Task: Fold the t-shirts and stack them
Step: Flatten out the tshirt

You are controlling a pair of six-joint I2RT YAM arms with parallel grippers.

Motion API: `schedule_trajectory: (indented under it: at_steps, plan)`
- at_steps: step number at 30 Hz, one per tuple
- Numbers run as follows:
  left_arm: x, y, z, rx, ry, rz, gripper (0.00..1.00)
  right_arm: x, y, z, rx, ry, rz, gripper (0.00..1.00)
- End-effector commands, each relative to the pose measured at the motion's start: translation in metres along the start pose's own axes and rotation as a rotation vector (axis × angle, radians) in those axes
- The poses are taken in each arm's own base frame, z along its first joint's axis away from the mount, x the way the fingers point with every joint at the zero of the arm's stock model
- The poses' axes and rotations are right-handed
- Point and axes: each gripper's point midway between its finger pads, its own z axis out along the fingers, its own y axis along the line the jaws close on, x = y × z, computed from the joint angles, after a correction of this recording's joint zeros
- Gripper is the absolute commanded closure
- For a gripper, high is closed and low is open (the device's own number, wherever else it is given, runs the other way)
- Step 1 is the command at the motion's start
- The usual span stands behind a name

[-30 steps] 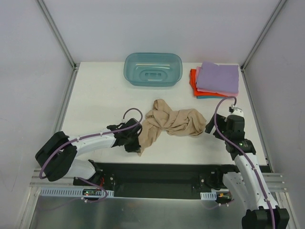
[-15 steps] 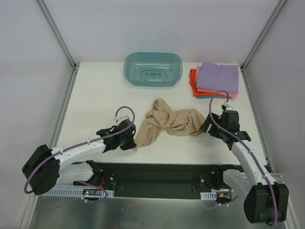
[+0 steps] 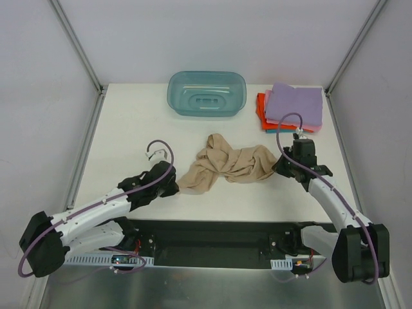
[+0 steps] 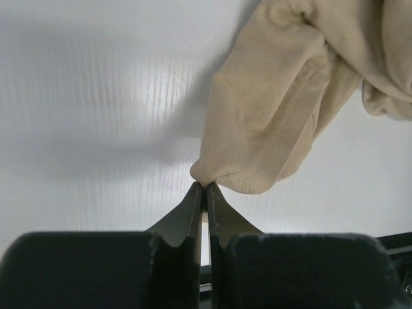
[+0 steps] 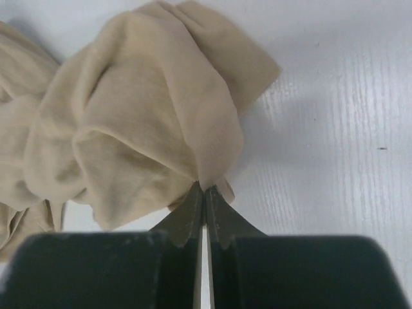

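Note:
A crumpled tan-beige t-shirt lies in the middle of the white table. My left gripper is shut on its near left corner; the left wrist view shows the hemmed tip of the tan-beige t-shirt pinched at my left gripper. At the cloth's right end my right gripper is shut too. In the right wrist view my right gripper pinches a fold of the tan-beige t-shirt. A stack of folded t-shirts, lilac on top of pink, orange-red and teal, sits at the far right.
A translucent teal plastic tub stands at the back centre of the table. Metal frame posts rise at the far table corners. A black slot runs along the near edge between the arm bases.
My right gripper has moved left to the shirt's right end and shut on it. My left gripper, still shut on the corner, has drawn it leftward and forward, stretching the cloth out.

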Motion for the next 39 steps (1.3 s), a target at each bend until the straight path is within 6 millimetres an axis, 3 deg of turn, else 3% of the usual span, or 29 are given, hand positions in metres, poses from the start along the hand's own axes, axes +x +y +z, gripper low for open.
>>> schedule_trajectory:
  at_steps: [1, 2, 3, 5, 6, 8, 9, 11, 12, 13, 14, 15, 16, 17, 18, 20, 22, 23, 26, 30, 33, 35, 36, 37, 39]
  plan:
    - [-0.064, -0.016, -0.032, 0.036, -0.243, 0.049, 1.00, -0.056, 0.021, -0.038, -0.010, -0.182, -0.013, 0.99]
    - [-0.082, -0.018, -0.045, 0.041, -0.320, 0.040, 1.00, -0.065, 0.017, -0.048, 0.022, -0.221, -0.019, 0.99]
    - [-0.100, -0.026, -0.060, 0.059, -0.377, 0.057, 1.00, -0.085, 0.026, -0.070, -0.001, -0.296, -0.027, 0.99]
    - [-0.130, -0.027, -0.087, 0.050, -0.504, 0.072, 1.00, -0.098, 0.027, -0.093, 0.016, -0.353, -0.054, 0.99]
    - [-0.150, -0.034, -0.109, 0.067, -0.568, 0.063, 1.00, -0.114, 0.032, -0.119, 0.013, -0.417, -0.063, 0.99]
    - [-0.175, -0.032, -0.140, 0.051, -0.671, 0.087, 1.00, -0.130, 0.036, -0.148, 0.019, -0.484, -0.093, 0.99]
    - [-0.196, -0.032, -0.166, 0.039, -0.752, 0.053, 1.00, -0.146, 0.041, -0.178, 0.022, -0.550, -0.094, 0.99]
    - [-0.214, -0.030, -0.202, 0.049, -0.836, 0.056, 1.00, -0.156, 0.046, -0.207, 0.017, -0.607, -0.112, 0.99]
    - [-0.229, -0.032, -0.232, 0.073, -0.897, 0.025, 1.00, -0.160, 0.047, -0.221, 0.022, -0.627, -0.134, 0.99]
    - [-0.236, -0.031, -0.252, 0.096, -0.932, 0.014, 1.00, -0.171, 0.054, -0.252, -0.003, -0.697, -0.135, 0.99]
    - [-0.242, -0.031, -0.270, 0.115, -0.963, 0.032, 1.00, -0.176, 0.058, -0.268, -0.014, -0.727, -0.138, 0.99]
    - [-0.251, -0.034, -0.301, 0.167, -1.011, 0.014, 1.00, -0.177, 0.059, -0.281, -0.019, -0.748, -0.147, 0.98]
    - [-0.254, -0.035, -0.321, 0.216, -1.040, 0.017, 1.00, -0.184, 0.067, -0.309, -0.053, -0.804, -0.152, 0.98]
    - [-0.258, -0.034, -0.336, 0.227, -1.068, 0.047, 1.00, -0.184, 0.070, -0.323, -0.071, -0.829, -0.155, 0.98]
    - [-0.264, -0.033, -0.365, 0.268, -1.116, 0.037, 1.00, -0.182, 0.074, -0.333, -0.092, -0.833, -0.165, 0.97]
    - [-0.267, -0.029, -0.392, 0.299, -1.161, 0.059, 1.00, -0.182, 0.081, -0.368, -0.136, -0.905, -0.201, 0.96]
    - [-0.269, -0.025, -0.424, 0.355, -1.211, 0.052, 1.00, -0.177, 0.085, -0.386, -0.169, -0.935, -0.226, 0.95]
    - [-0.266, -0.030, -0.435, 0.414, -1.220, 0.079, 1.00, -0.173, 0.086, -0.404, -0.195, -0.973, -0.230, 0.95]
    - [-0.251, -0.038, -0.472, 0.599, -1.250, 0.130, 1.00, -0.161, 0.086, -0.431, -0.232, -1.019, -0.231, 0.95]
    - [-0.242, -0.043, -0.498, 0.712, -1.269, 0.165, 1.00, -0.145, 0.087, -0.450, -0.291, -1.050, -0.246, 0.95]
    - [-0.252, -0.054, -0.482, 0.650, -1.242, 0.181, 1.00, -0.142, 0.084, -0.433, -0.268, -0.989, -0.235, 0.95]
    - [-0.262, -0.066, -0.446, 0.548, -1.190, 0.201, 1.00, -0.144, 0.080, -0.412, -0.232, -0.935, -0.212, 0.96]
    - [-0.272, -0.058, -0.429, 0.440, -1.185, 0.166, 1.00, -0.146, 0.073, -0.398, -0.188, -0.907, -0.197, 0.96]
    - [-0.282, -0.061, -0.400, 0.322, -1.147, 0.160, 1.00, -0.145, 0.067, -0.366, -0.149, -0.834, -0.166, 0.95]
    - [-0.286, -0.052, -0.345, 0.100, -1.080, 0.173, 1.00, -0.147, 0.049, -0.328, -0.049, -0.775, -0.109, 0.93]
